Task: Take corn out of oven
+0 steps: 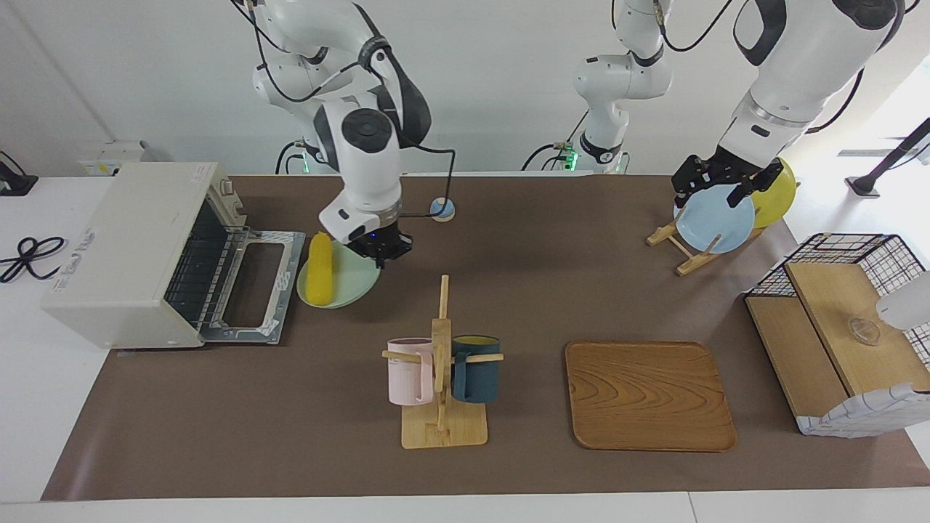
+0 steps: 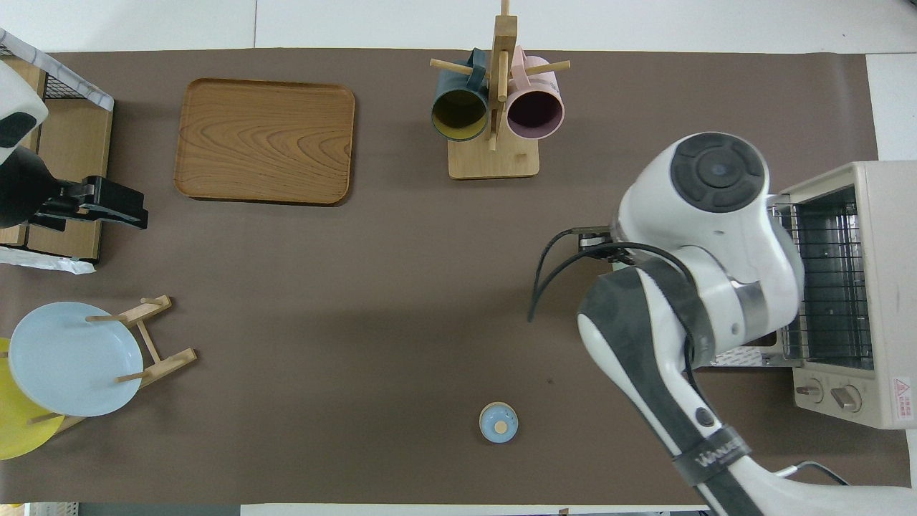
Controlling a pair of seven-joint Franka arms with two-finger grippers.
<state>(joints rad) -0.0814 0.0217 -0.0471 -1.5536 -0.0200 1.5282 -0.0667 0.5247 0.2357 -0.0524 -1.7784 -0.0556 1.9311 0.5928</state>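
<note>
Here the right tool (image 1: pixel 379 252) was pinched shut on the rim of a pale green plate (image 1: pixel 354 285), held well above the counter (image 1: pixel 538 290). The corn (image 1: pixel 319 279) lay on that plate, beside the tool, toward the oven (image 1: pixel 138 254). The oven stood with its door (image 1: pixel 258 294) folded down flat, just beside the plate. The left tool (image 1: pixel 716 181) waited, spread wide, above and to one side of the blue plate (image 1: pixel 716 219) in the wooden rack.
</note>
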